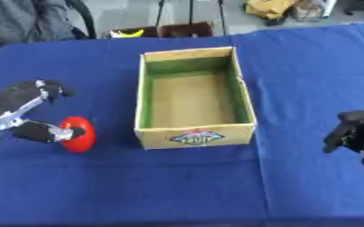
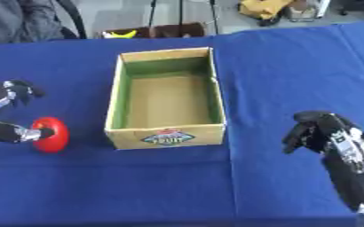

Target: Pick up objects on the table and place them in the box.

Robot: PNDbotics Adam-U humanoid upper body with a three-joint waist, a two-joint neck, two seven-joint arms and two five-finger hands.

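I see a round, shiny red fruit-shaped thing [image 1: 78,134] lying on the blue cloth table [image 1: 185,186], just to the left of the open brown cardboard box with green inner walls [image 1: 194,135]. My left hand [image 1: 31,103] is right at it. The thumb touches the red thing's left side, and the fingers are spread wide above and away from it, so the hand is open and has not closed on anything. The red thing and the box are near but apart. I see nothing inside the box. My right hand [image 2: 318,133] hangs over the cloth to the right of the box with its fingers curled down, holding nothing. Part of my left arm is cut off at the edge.
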